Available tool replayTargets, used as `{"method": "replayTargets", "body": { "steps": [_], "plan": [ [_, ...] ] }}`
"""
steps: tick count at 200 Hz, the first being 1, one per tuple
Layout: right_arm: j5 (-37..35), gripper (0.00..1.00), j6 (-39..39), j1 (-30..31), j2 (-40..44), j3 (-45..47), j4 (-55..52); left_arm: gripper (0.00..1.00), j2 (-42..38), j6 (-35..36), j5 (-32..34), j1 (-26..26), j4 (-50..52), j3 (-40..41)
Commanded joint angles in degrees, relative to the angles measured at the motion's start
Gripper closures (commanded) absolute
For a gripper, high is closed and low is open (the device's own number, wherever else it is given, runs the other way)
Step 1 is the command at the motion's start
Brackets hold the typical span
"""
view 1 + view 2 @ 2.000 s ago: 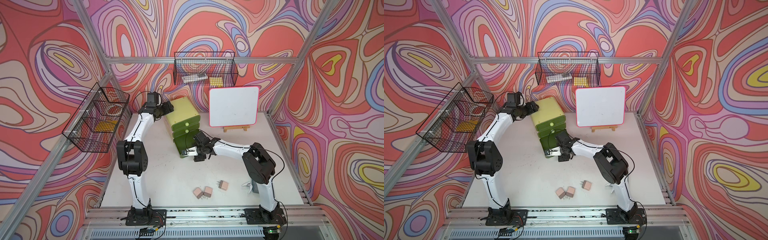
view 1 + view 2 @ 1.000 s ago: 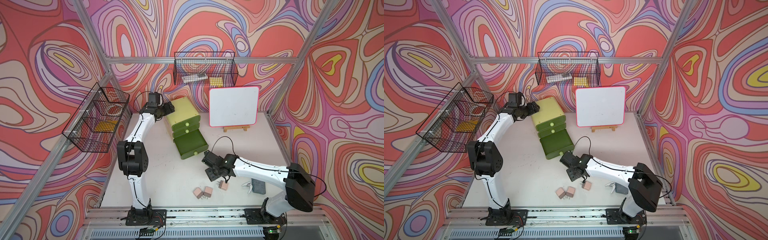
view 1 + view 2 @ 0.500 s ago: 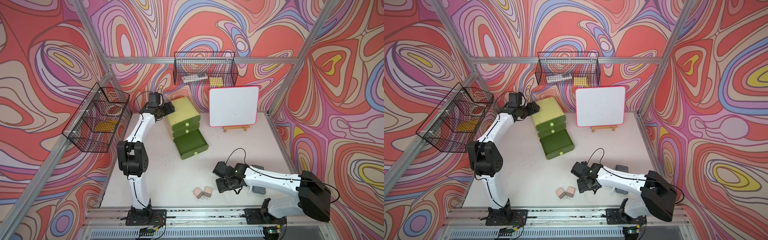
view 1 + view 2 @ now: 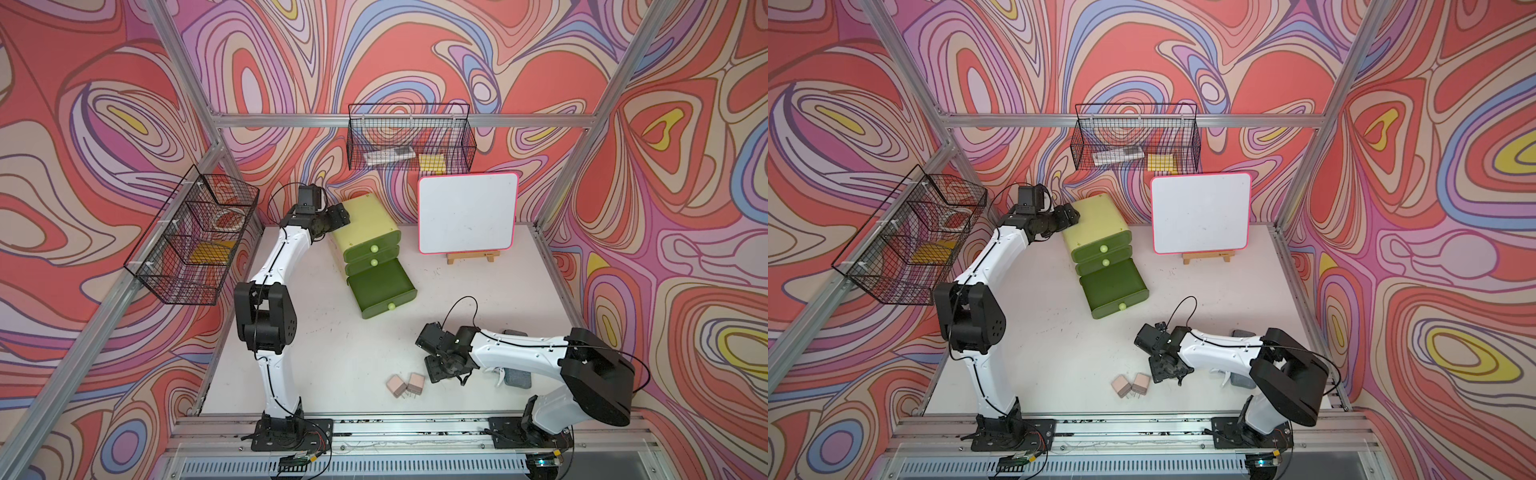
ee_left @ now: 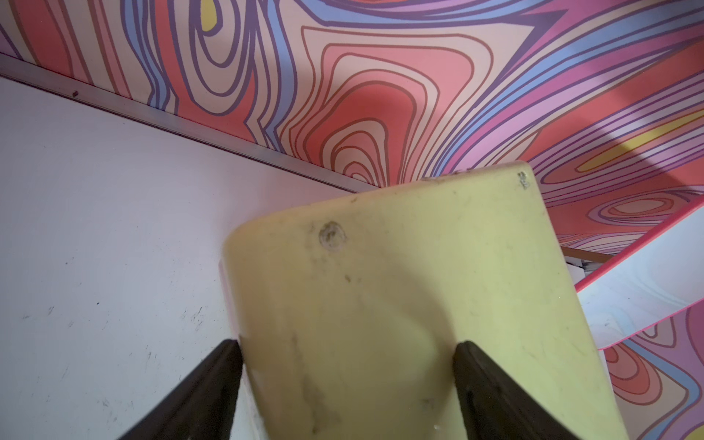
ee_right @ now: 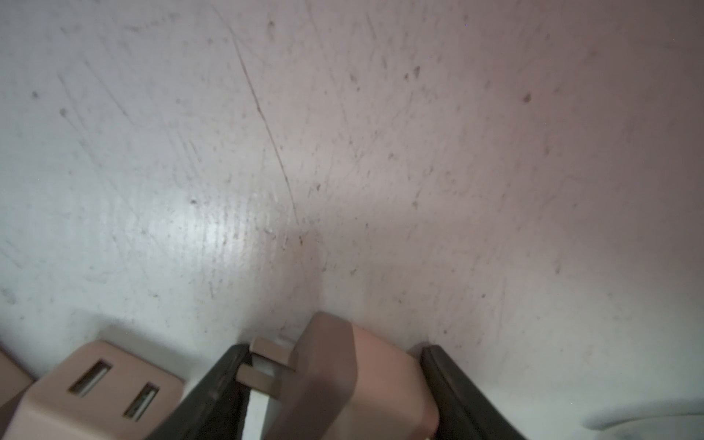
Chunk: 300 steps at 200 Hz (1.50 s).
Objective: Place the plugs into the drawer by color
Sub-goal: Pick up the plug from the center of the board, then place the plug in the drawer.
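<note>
In a top view you see the left gripper at the rounded lime-yellow plastic chest, its bottom olive-green drawer pulled out, and the right gripper low beside two pinkish-beige cube plugs near the front. Your left wrist view shows dark fingers apart over the chest's left edge and top. Your right wrist view shows that claw closed on a third beige plug at the white tabletop.

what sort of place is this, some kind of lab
Most likely a robot test cell: a silver aluminium frame with swirl-printed walls, two white-and-black robot arms bolted to its front rail, and a staged lime-yellow plastic chest of drawers.
</note>
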State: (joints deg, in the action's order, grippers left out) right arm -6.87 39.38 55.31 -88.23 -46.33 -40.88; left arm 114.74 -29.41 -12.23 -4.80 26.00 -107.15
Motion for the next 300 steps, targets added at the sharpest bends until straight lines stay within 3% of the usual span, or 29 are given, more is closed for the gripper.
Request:
{"method": "replayTargets", "body": {
  "steps": [1,71,121,148,179,223,255,300],
  "plan": [
    [-1.42,0.38,-0.20,-0.89,0.44,1.66,0.54,0.14,2.24,2.30,1.12,-1.18,12.21,3.55],
    [-2.24,0.58,-1.18,-0.94,1.65,-0.47,-0.56,0.14,2.60,2.45,1.88,-1.88,12.31,3.74],
    [-5.29,0.59,-7.05,-2.66,0.74,-12.54,-4.80,0.14,2.79,2.32,1.80,-1.97,12.16,3.72],
    [-5.05,0.59,-14.37,-4.35,-6.52,-25.92,-3.09,0.14,2.90,2.07,1.33,-1.97,12.12,3.66],
    [-3.71,0.59,-22.55,-5.46,-20.55,-43.24,-0.17,0.14,2.29,2.42,2.18,-2.06,12.32,3.83],
    [-1.46,0.59,-28.99,-6.87,-36.34,-62.09,-0.87,0.14,2.15,2.79,2.54,-2.06,12.58,3.70],
    [0.87,0.58,-30.06,-7.22,-42.27,-67.66,-1.66,0.14,2.42,2.95,2.69,-2.06,12.70,3.47],
    [5.49,0.54,-29.54,-7.63,-44.74,-67.06,0.10,0.14,2.66,3.06,3.02,-2.06,12.91,3.28]
  ]
}}
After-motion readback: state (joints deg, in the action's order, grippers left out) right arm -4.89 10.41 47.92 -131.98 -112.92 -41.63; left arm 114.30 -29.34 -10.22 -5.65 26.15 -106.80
